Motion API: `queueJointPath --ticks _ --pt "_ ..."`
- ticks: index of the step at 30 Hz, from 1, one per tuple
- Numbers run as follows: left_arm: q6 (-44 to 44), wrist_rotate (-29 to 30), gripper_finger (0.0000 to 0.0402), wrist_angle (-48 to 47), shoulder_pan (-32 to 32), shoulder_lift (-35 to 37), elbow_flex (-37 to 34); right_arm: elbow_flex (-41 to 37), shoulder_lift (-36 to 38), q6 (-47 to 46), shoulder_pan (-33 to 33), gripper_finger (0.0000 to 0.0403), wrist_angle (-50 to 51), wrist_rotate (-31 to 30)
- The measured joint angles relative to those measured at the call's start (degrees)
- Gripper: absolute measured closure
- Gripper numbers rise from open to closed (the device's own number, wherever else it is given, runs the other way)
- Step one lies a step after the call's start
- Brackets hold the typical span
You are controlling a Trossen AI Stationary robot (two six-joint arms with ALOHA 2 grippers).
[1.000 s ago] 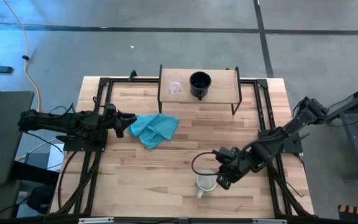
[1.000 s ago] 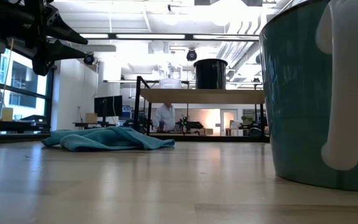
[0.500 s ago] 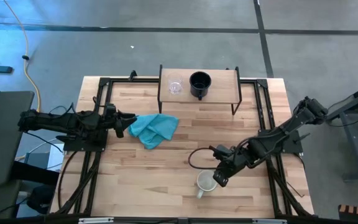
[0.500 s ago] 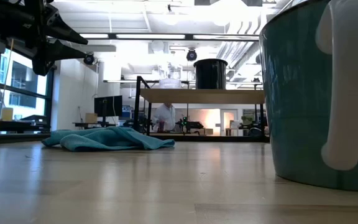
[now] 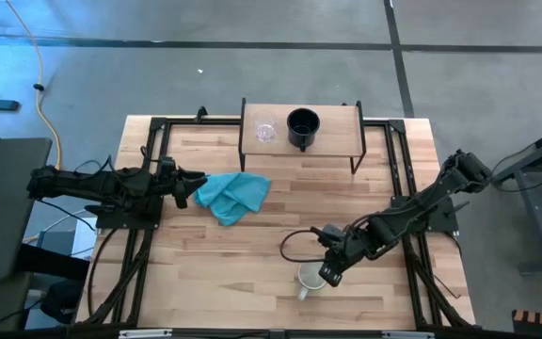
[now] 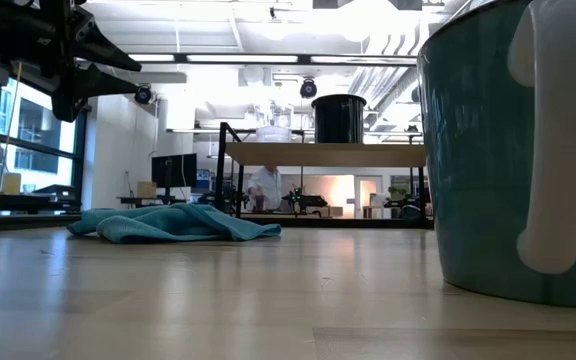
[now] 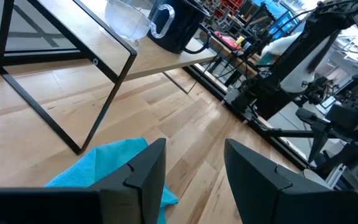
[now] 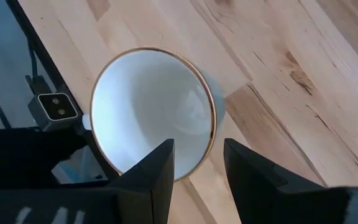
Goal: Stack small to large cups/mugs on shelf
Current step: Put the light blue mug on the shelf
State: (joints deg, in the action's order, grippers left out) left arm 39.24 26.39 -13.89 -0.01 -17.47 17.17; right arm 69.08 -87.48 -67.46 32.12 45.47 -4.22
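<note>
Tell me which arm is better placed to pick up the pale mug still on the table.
The right. Its open gripper hovers directly over the pale mug near the table's front edge, fingers straddling the rim. The left gripper waits far off beside the teal cloth.

No readable text, label, brand, number or sign anywhere: none on mugs, shelf, table, cloth or arms.

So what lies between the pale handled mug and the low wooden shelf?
In the high view, only bare tabletop lies between the pale handled mug and the low wooden shelf; the right gripper hangs over the mug's rim.
</note>
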Motion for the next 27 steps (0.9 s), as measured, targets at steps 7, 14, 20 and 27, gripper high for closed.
queueJointPath --ticks 7,14,20,27 --pt "0.0 0.0 0.025 0.0 0.0 0.0 0.0 0.0 0.0 1.4 -1.0 0.0274 0.6 -0.5" --pt "0.0 0.0 0.025 0.0 0.0 0.0 0.0 0.0 0.0 4.7 -2.7 0.0274 0.4 -0.3" --pt "-0.2 0.0 0.025 0.0 0.0 0.0 0.0 0.0 0.0 8.4 -3.3 0.0274 0.0 1.0" --pt "-0.3 0.0 0.025 0.0 0.0 0.0 0.0 0.0 0.0 11.1 -3.5 0.0274 -1.0 1.4"
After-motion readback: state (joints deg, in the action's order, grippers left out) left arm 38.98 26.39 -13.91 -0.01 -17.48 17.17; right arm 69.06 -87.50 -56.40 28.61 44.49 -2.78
